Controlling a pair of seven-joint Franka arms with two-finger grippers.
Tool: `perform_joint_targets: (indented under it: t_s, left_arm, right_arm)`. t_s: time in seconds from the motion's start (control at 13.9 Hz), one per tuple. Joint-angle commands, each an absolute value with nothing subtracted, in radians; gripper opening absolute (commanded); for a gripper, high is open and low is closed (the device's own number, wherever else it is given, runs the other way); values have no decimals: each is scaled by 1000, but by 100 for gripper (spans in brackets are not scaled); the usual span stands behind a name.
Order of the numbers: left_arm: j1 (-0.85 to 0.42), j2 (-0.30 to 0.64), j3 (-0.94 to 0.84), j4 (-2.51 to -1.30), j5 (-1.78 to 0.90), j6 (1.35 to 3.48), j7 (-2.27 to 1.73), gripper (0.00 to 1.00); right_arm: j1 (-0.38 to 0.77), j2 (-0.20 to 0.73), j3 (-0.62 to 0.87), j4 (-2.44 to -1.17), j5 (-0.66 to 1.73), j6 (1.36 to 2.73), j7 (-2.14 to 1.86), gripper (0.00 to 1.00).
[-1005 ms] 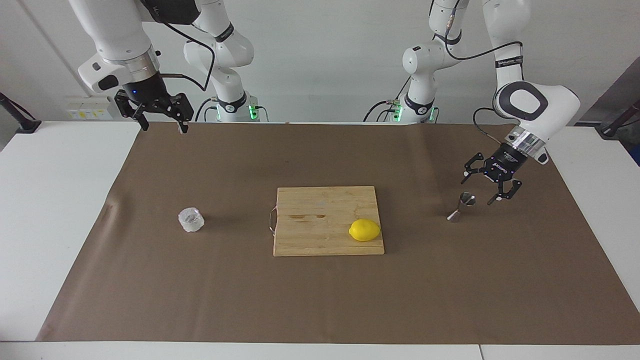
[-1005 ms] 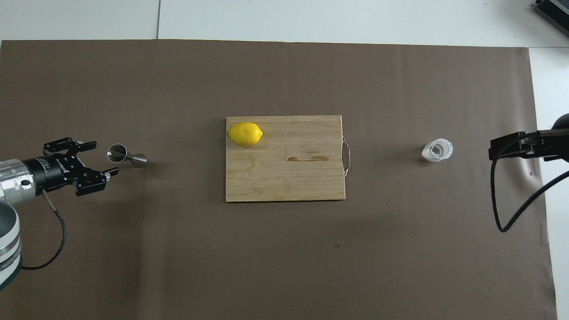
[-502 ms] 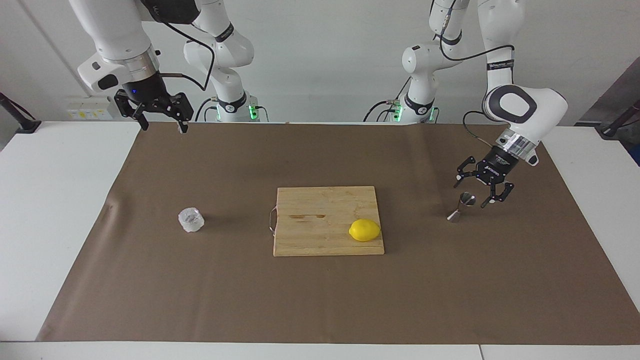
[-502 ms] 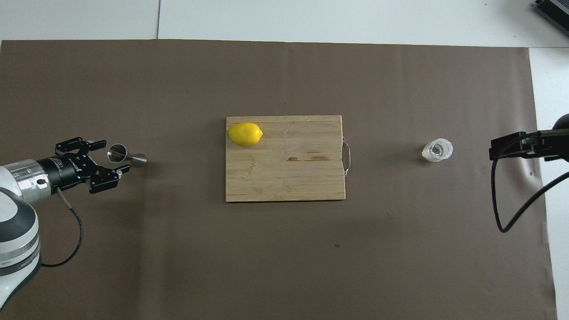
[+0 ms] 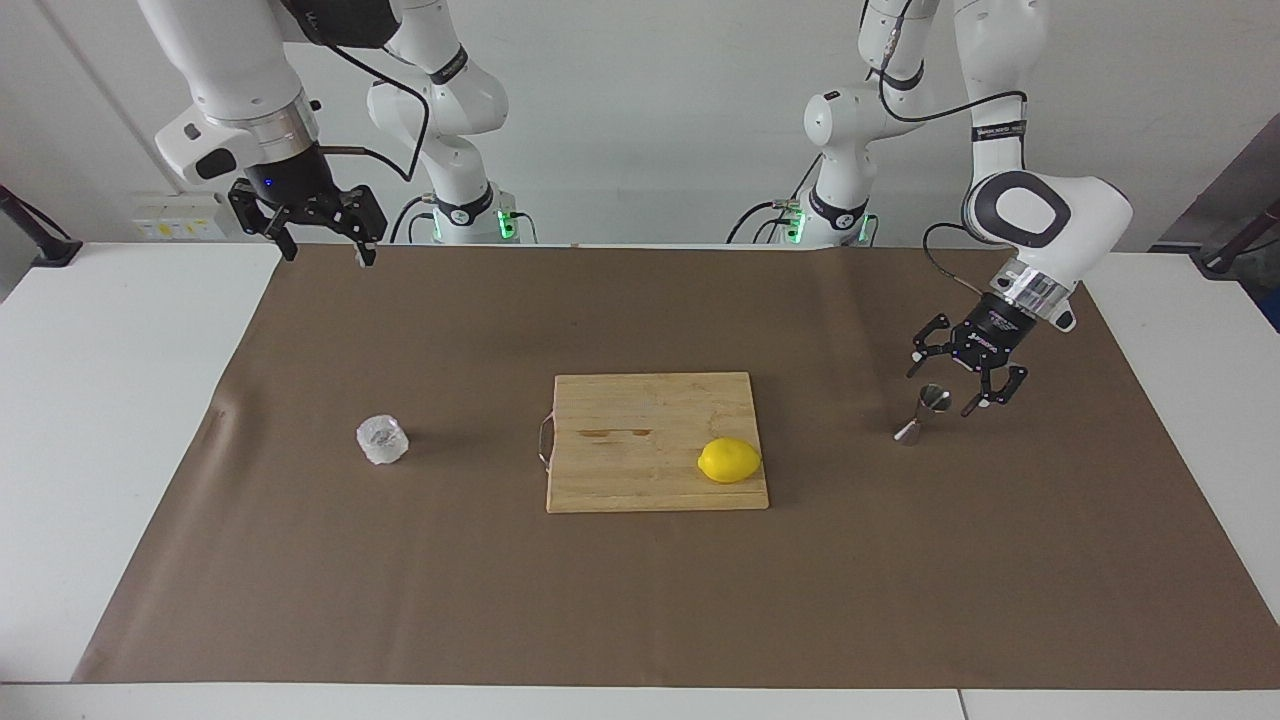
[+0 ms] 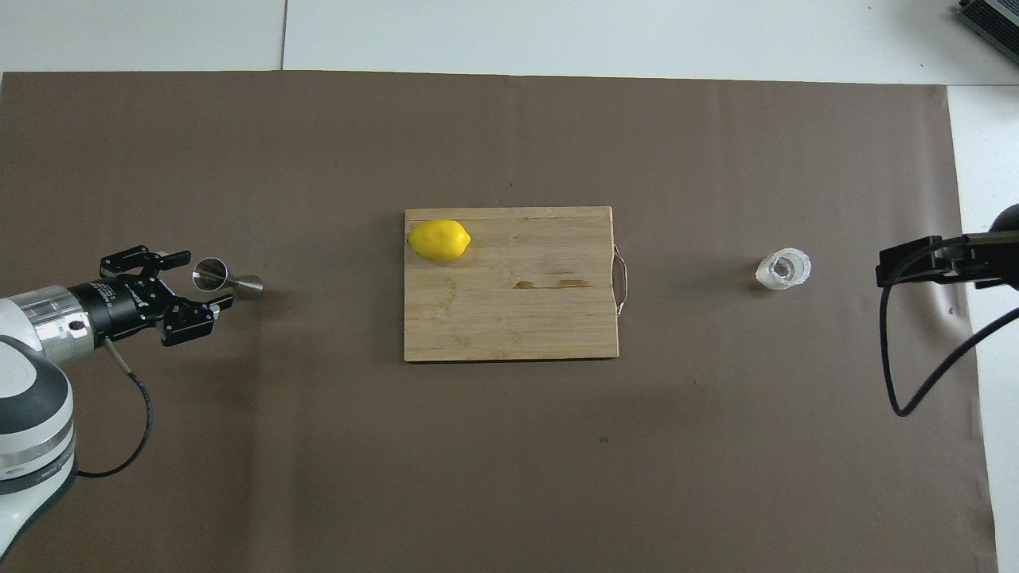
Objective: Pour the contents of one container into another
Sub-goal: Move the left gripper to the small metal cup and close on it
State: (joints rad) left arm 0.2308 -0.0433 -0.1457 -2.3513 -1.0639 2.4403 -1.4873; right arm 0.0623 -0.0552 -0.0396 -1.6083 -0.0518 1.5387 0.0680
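While spread wide around nothing, left hand (image 5: 943, 389) hovering low at the steel jigger (image 5: 924, 413), one finger on each side of the upper cone, no contact visible. Upright on the brown mat (image 5: 640, 600), that jigger, toward the left arm's end of the surface (image 5: 100, 420) from the cutting board (image 5: 640, 400), well apart from it and level with the board's middle. From overhead, same hand (image 6: 202, 278) reaching in sideways, fingertips flanking the jigger (image 6: 225, 278) rim, jaws wide. Toward the right arm's end from the cutting board (image 6: 509, 318), well apart from it and about level with the board's middle, the crinkled clear cup (image 5: 382, 439), upright on the mat, untouched. Overhead, cup (image 6: 783, 269) mouth open upward, whitish walls crumpled. On the board's corner toward the left arm's end and farthest from the robots, a yellow lemon (image 5: 729, 460), lying on its side. On the board edge toward the right arm's end, a thin wire handle (image 5: 543, 446). Waiting high over the mat's edge at the right arm's end, about midway along it and well apart from the board, right hand (image 5: 325, 255), fingers pointing down and standing wide, holding nothing. Overhead, only a dark part of that arm and its looping cable at the picture's edge, beside the cup.
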Motion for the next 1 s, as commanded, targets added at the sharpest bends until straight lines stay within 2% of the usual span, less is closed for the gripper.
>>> perform_joint_targets:
  t_s: [0.0,0.29,0.5,0.65,0.72,0.79,0.86,0.93]
  left_arm:
    - [213,-54,-140,-2372,-1083,2464,-1493,97]
    - [215,-54,-138,-2378,-1083,2465,-1493,86]
    - [216,-54,-138,-2378,-1083,2462,-1494,70]
    - [219,-54,-138,-2378,-1083,2461,-1496,47]
    - [222,-55,-138,-2376,-1083,2457,-1494,22]
    - [225,-57,-140,-2376,-1083,2453,-1494,6]
    - [227,-57,-140,-2376,-1081,2450,-1493,0]
    - [227,-55,-138,-2375,-1081,2447,-1493,0]
  right_arm:
    - [61,-77,-46,-1634,-31,1557,54,100]
    - [61,-77,-46,-1634,-31,1557,54,100]
    - [61,-77,-46,-1634,-31,1557,54,100]
    - [61,-77,-46,-1634,-31,1557,54,100]
    - [61,-77,-46,-1634,-31,1557,54,100]
    - [61,-77,-46,-1634,-31,1557,54,100]
    - [61,-77,-46,-1634,-31,1557,54,100]
    - [61,-77,-46,-1634,-31,1557,54,100]
